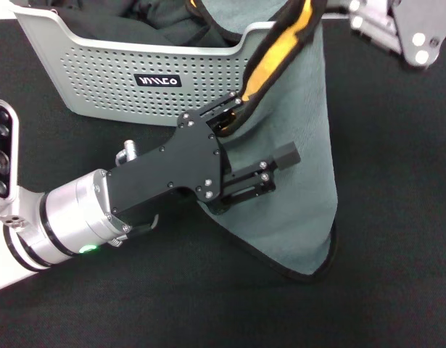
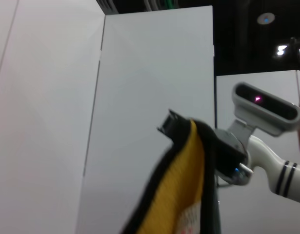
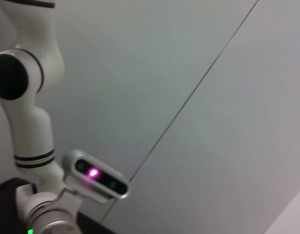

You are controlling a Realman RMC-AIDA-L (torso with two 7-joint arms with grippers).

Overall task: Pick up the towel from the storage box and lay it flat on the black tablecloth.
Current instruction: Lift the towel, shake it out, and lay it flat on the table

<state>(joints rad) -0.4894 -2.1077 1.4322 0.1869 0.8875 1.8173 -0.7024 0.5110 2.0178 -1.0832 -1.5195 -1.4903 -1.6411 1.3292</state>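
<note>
The towel (image 1: 295, 167) hangs from the top of the head view, grey-green side facing me, with its yellow-orange side (image 1: 281, 54) folded over at the edge. Its lower corner rests on the black tablecloth (image 1: 397, 217). My right gripper (image 1: 320, 11) holds its top, by the rim of the storage box (image 1: 99, 72); its fingers are out of the head view. The left wrist view shows that gripper (image 2: 181, 127) with the towel (image 2: 176, 195) draped from it. My left gripper (image 1: 255, 134) is open in front of the hanging towel, one finger (image 1: 226, 107) by the black-edged fold.
Dark clothes (image 1: 135, 18) lie inside the storage box. My left arm (image 1: 70, 217) reaches in from the lower left over the tablecloth. White wall panels (image 3: 213, 122) fill both wrist views.
</note>
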